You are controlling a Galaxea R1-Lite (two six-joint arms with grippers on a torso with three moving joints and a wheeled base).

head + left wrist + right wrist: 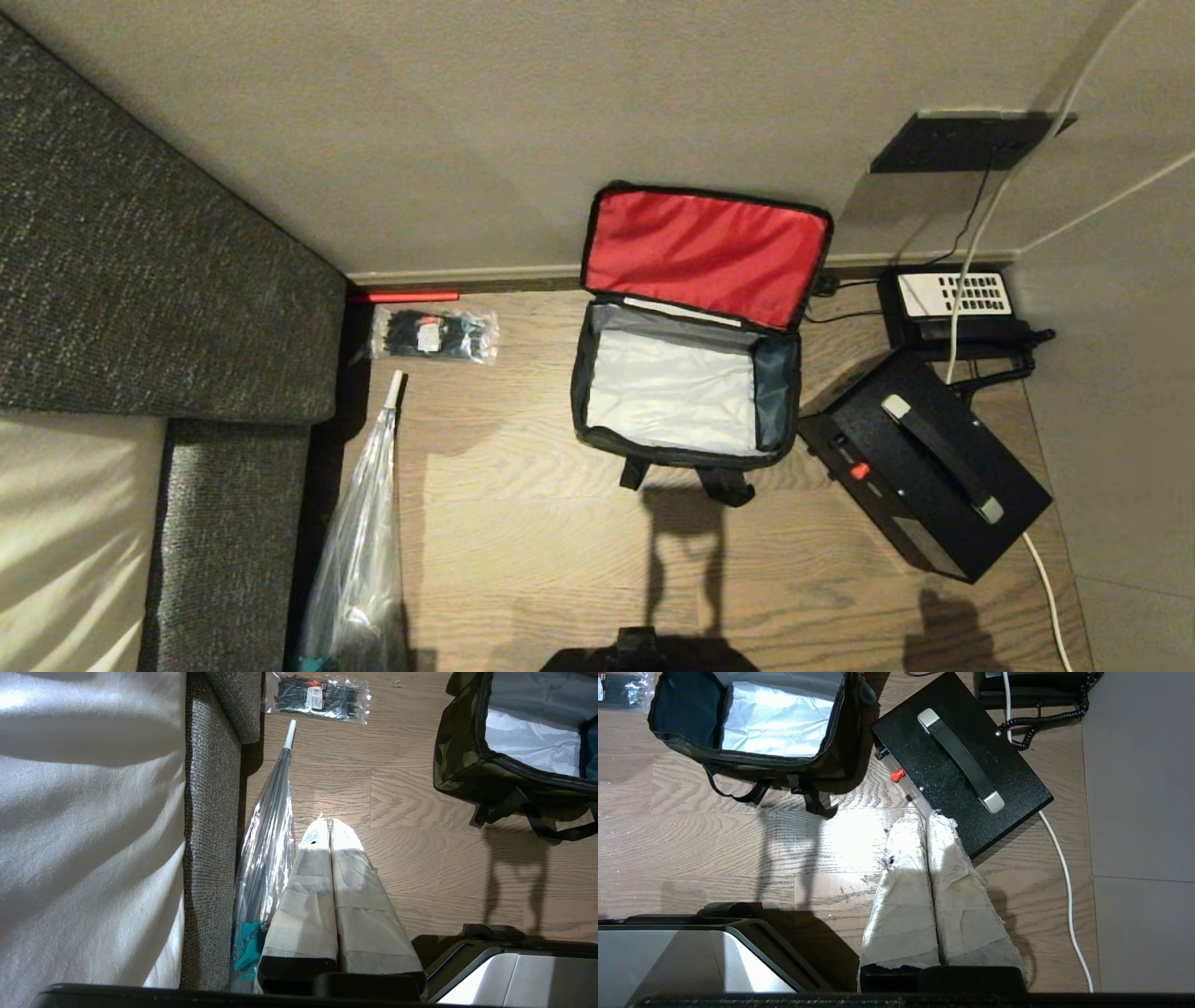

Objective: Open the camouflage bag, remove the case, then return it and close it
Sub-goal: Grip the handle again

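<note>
While both arms hang parked above the floor, the right end effector (927, 819) is clenched on nothing, its taped tips over the near edge of the case (962, 765); the left end effector (327, 823) — likewise clenched, empty — hovers beside a folded umbrella (268, 826). Camouflage bag (686, 392): open, lid against the wall, empty; case on the floor just right of it. Risk: the angled case snagging the bag's soft rim — or the telephone (952, 303) cord — on return.

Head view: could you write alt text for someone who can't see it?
An open camouflage bag sits on a wood floor, red-lined lid raised against the wall, inside empty. A black case lies on the floor just right of it, a telephone behind; a packet of ties and a sofa are at left.
</note>
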